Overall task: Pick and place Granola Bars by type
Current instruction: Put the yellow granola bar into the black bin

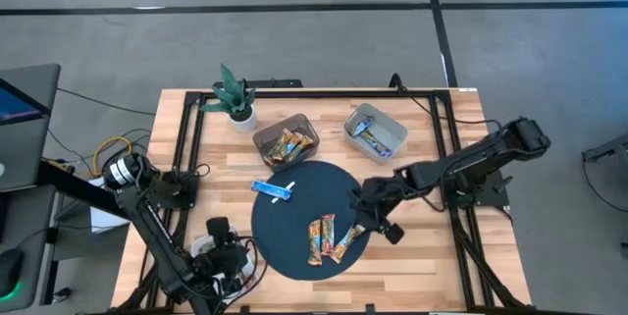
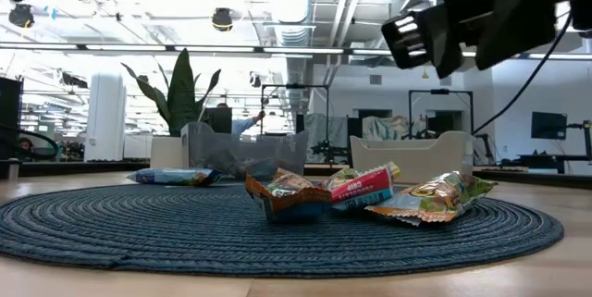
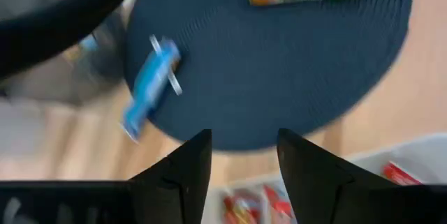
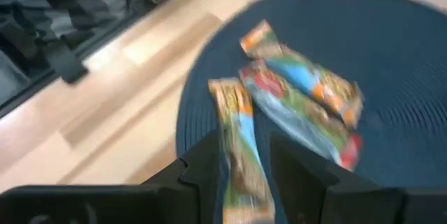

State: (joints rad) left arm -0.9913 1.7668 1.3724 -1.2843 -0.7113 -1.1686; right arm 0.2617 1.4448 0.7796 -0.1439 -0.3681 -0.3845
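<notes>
On the round dark mat [image 1: 294, 246] lie three multicoloured Granola Bars [image 1: 330, 238], bunched at its near right, and one blue-and-white bar [image 1: 273, 189] at its far left. My right gripper [image 1: 371, 219] hangs open above the bunch; in its wrist view one bar [image 4: 237, 133] shows past the gap between its fingers, and the low view shows the gripper [image 2: 435, 38] well above all three bars [image 2: 365, 188]. My left gripper [image 3: 244, 154] stands open off the mat's near left edge [image 1: 238, 256], holding nothing.
Two bins stand beyond the mat: a dark one [image 1: 286, 139] with orange bars and a white one [image 1: 375, 131] with blue bars. A potted plant [image 1: 235, 99] is at the far left. A white container with red wrappers [image 3: 251, 206] shows under my left gripper.
</notes>
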